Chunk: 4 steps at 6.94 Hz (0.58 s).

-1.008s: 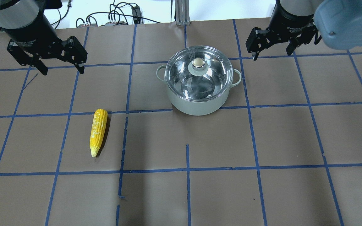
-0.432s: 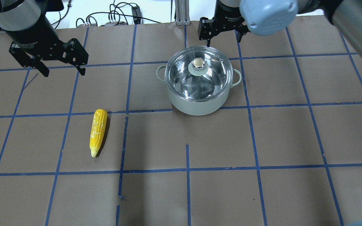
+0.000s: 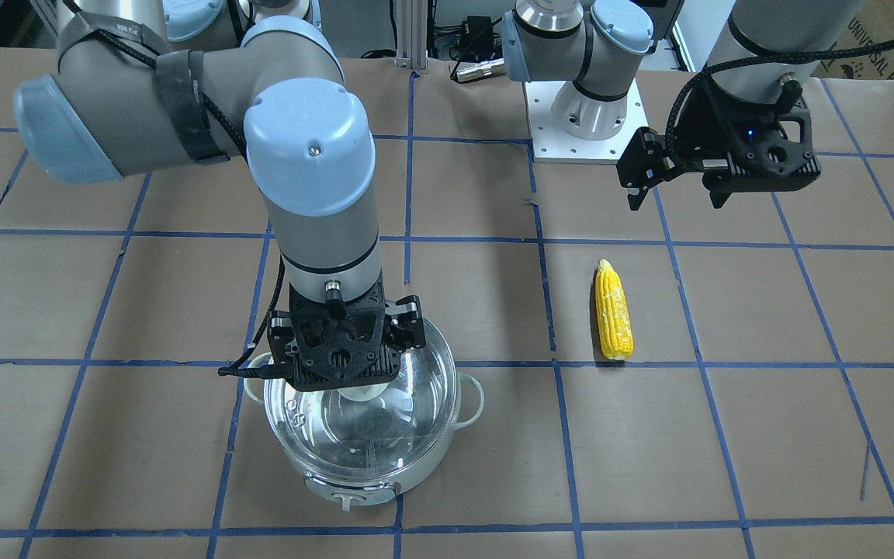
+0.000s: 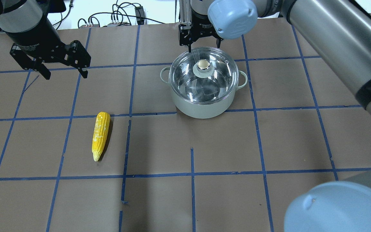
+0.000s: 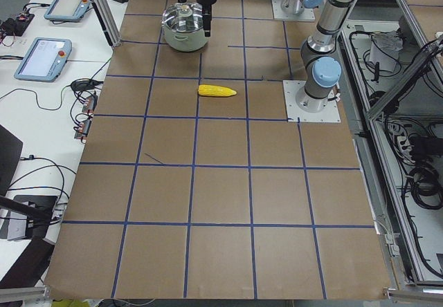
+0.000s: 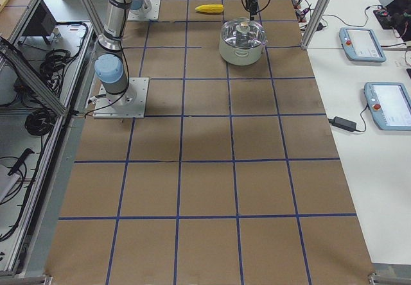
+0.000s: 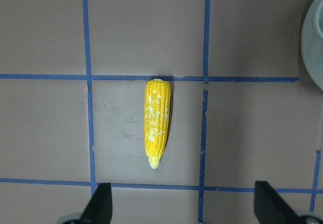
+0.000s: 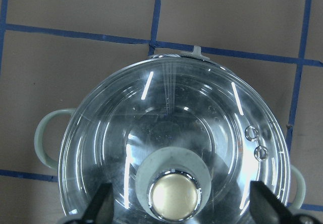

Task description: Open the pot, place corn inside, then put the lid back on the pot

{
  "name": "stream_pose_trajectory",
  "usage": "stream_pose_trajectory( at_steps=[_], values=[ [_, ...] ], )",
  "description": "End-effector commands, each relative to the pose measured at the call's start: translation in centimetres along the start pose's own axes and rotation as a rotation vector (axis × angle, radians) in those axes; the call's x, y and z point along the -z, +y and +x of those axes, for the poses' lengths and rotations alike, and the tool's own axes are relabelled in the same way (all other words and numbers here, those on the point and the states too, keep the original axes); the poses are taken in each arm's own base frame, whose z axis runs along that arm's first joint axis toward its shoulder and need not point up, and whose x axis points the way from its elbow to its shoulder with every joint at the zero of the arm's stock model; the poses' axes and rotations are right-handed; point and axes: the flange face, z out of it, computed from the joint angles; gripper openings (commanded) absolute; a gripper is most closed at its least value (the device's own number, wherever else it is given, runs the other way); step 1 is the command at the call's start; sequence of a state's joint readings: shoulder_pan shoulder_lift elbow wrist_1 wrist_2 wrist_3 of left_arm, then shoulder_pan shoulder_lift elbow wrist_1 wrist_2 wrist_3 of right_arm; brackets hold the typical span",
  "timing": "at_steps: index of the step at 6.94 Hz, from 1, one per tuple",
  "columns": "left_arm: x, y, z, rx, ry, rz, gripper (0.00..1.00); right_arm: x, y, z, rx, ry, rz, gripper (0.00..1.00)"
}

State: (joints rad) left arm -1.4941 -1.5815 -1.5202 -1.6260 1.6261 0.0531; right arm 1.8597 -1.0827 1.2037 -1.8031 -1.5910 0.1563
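The pot [image 4: 201, 109] stands on the worktop [image 4: 269, 138] with the lid [image 4: 216, 85] seated on its rim. The right hand [image 4: 204, 45] hangs over the lid, its 2 fingers [image 8: 101, 206] spread wide; in the wrist view the knob [image 8: 174, 196] lies between them, untouched. The corn [image 4: 100, 135] lies flat on the worktop, well apart from the pot on the robot's left, tapered tip toward the robot. The left hand [image 4: 64, 73] hovers above the worktop, fingers spread and holding nothing, clear of the corn.
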Motion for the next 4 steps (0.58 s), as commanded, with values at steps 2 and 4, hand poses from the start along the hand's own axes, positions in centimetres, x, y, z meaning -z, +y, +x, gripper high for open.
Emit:
stream_pose_trajectory(
  at_steps=[2, 4],
  values=[
    [-0.2, 0.0, 0.0, -0.001, -0.003, -0.003, 1.00, -2.9, 0.0, -0.3, 0.012, 0.002, -0.038, 0.90],
    [-1.8, 0.3, 0.0, -0.001, 0.004, -0.036, 1.00, -4.0, 0.5, -0.2, 0.014, 0.007, -0.057, 0.88]
  ],
)
